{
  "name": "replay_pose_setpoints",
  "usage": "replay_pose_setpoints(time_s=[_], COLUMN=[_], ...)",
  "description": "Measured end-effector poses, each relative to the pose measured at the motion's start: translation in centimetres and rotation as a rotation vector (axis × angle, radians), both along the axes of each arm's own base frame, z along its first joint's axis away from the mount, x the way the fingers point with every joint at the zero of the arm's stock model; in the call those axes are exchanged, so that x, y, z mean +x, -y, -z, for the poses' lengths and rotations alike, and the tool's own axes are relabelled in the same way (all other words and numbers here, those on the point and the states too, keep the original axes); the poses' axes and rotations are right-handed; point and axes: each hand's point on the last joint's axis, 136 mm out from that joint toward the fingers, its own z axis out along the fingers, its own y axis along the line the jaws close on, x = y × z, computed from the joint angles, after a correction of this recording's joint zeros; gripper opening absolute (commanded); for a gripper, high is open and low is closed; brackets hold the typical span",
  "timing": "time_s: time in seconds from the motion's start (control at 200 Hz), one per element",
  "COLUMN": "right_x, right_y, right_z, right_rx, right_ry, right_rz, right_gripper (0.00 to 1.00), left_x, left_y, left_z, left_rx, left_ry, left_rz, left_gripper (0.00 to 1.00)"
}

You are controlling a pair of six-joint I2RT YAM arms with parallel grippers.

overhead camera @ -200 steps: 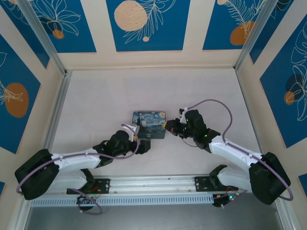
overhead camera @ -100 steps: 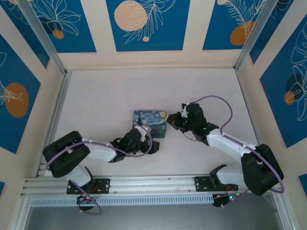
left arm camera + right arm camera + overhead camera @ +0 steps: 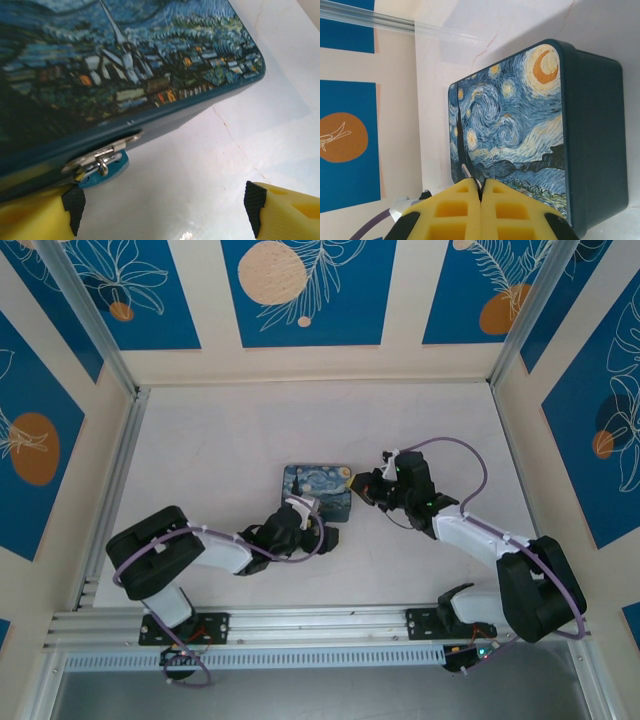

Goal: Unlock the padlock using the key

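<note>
The padlock (image 3: 102,167), small with a blue-teal body and thin metal shackle, hangs from the silver hasp on the front wall of the painted tin (image 3: 130,65). My left gripper (image 3: 162,212) is open and low at the tin's front; its left finger pad (image 3: 74,207) sits just below the padlock, apart from it. My right gripper (image 3: 481,187) is shut on the key (image 3: 466,171), a thin pale sliver poking out between the yellow tips, hovering by the tin's (image 3: 520,120) right end. Seen from above, the left gripper (image 3: 322,530) and right gripper (image 3: 356,483) flank the tin (image 3: 317,492).
The tin stands mid-table on a white surface (image 3: 220,450). Aluminium rails (image 3: 110,490) and patterned walls enclose the table. A metal rail (image 3: 320,625) with the arm bases runs along the near edge.
My left arm has swung forward and right, bringing its gripper up to the tin's front. The tin has shifted slightly right. My right gripper has crept a little farther back.
</note>
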Motion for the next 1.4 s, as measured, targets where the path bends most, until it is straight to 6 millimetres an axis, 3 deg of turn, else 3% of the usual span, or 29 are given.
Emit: replay_pose_setpoints(time_s=[0.22, 0.4, 0.705, 1.17, 1.4], right_x=[-0.2, -0.2, 0.0, 0.9, 0.8], right_y=[-0.6, -0.6, -0.5, 0.1, 0.1], right_z=[-0.1, 0.3, 1.8, 2.5, 2.7], right_rx=[-0.016, -0.024, -0.047, -0.058, -0.06], right_ry=[0.005, -0.006, -0.042, -0.045, -0.051], right_rz=[-0.026, -0.024, -0.015, 0.002, 0.002], right_gripper=[0.0, 0.0, 0.0, 0.0, 0.0], left_x=[0.8, 0.9, 1.0, 1.2, 1.8], left_y=[-1.3, -1.6, -0.8, 2.1, 2.5], left_z=[-1.2, -0.5, 1.1, -1.2, -0.8], left_rx=[0.018, 0.066, 0.104, -0.087, -0.159], left_ry=[0.049, 0.051, 0.028, -0.005, -0.037], left_rz=[-0.068, -0.065, -0.034, -0.018, -0.07], left_gripper=[0.85, 0.85, 0.84, 0.84, 0.83])
